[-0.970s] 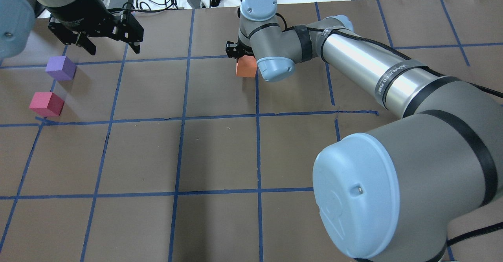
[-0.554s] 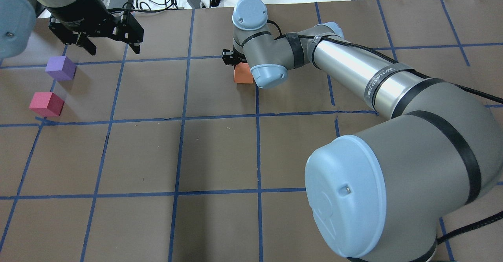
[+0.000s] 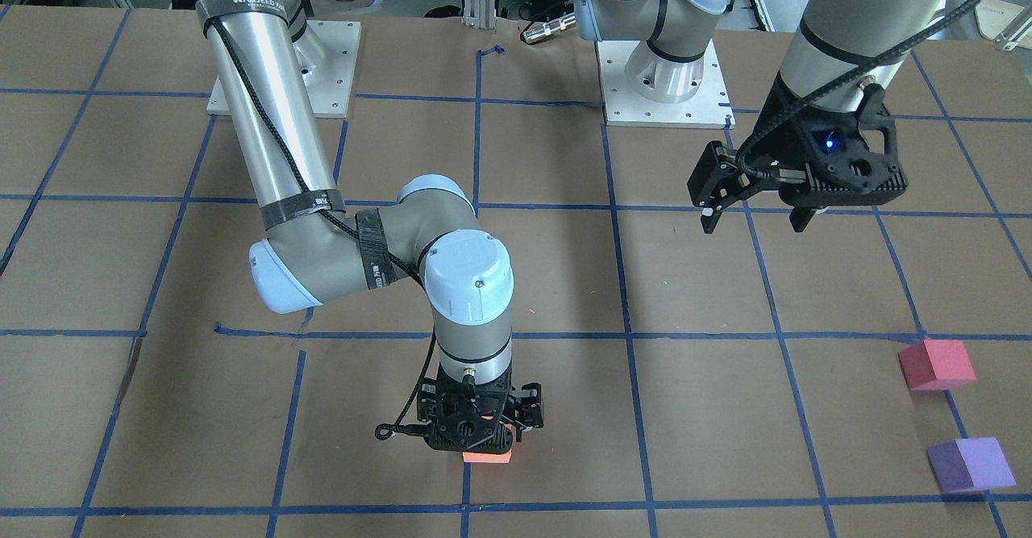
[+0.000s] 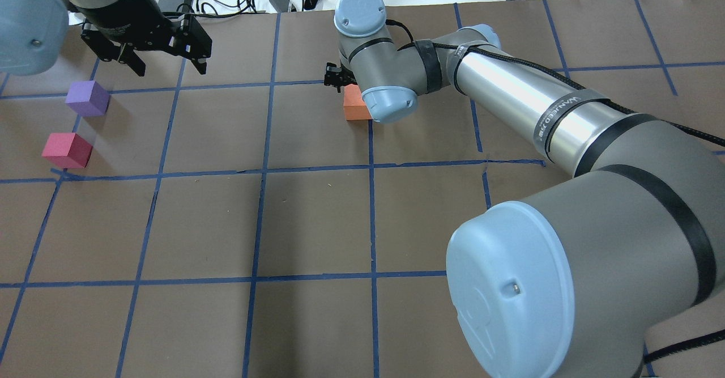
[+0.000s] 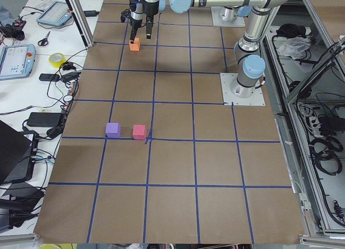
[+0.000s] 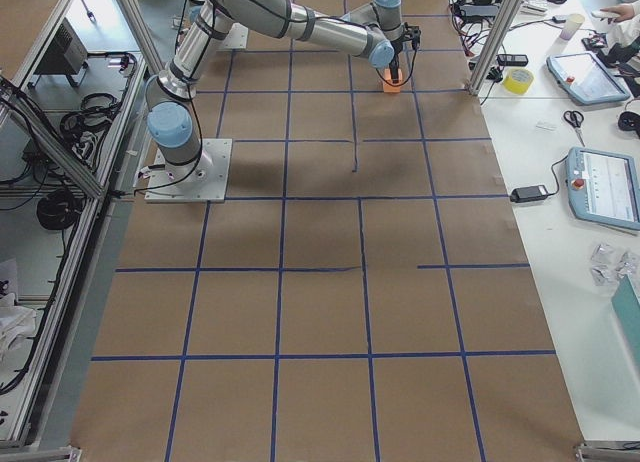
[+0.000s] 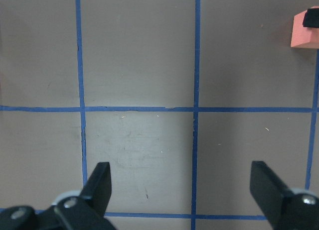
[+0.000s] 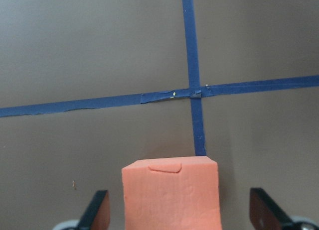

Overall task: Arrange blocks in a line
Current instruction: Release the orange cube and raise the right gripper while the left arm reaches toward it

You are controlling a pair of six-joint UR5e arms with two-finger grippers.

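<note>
The right arm stretches across the brown worktop (image 4: 311, 225), wrist turned straight down, its pincer (image 8: 180, 212) spread wide either side of the orange block (image 4: 355, 105) near the far edge, touching neither face. Broad bare paper separates it from the purple block (image 4: 86, 98) and reddish-pink block (image 4: 67, 150), neighbours at the left end, where the left pincer (image 3: 753, 222) hangs raised, fingers parted.
</note>
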